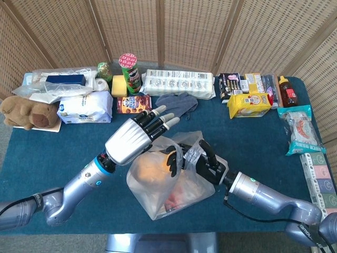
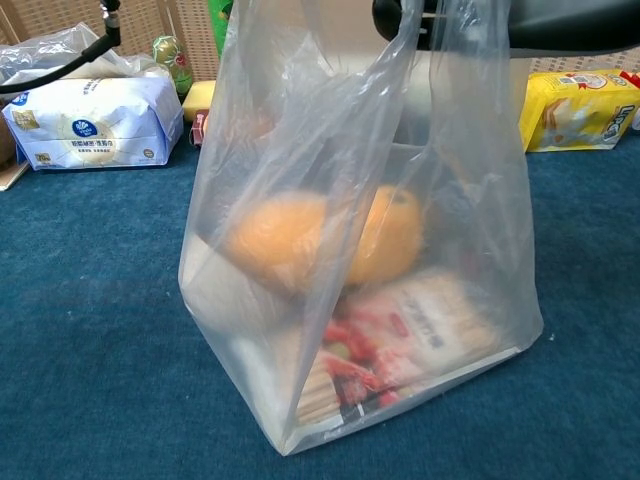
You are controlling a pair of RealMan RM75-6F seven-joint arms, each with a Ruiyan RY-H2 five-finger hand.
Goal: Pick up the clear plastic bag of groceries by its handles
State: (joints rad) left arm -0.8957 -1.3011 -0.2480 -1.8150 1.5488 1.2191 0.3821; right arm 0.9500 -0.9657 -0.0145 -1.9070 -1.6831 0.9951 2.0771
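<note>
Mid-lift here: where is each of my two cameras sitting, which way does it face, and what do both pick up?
Head view: high, looking down on the blue table; shows both arms, left hand open above the clear plastic bag, right hand gripping the handles.
Chest view: low, near table level, facing the clear plastic bag close up; only the dark right hand shows at the top edge.
Shared: the bag, right hand, white tissue pack, yellow package.
</note>
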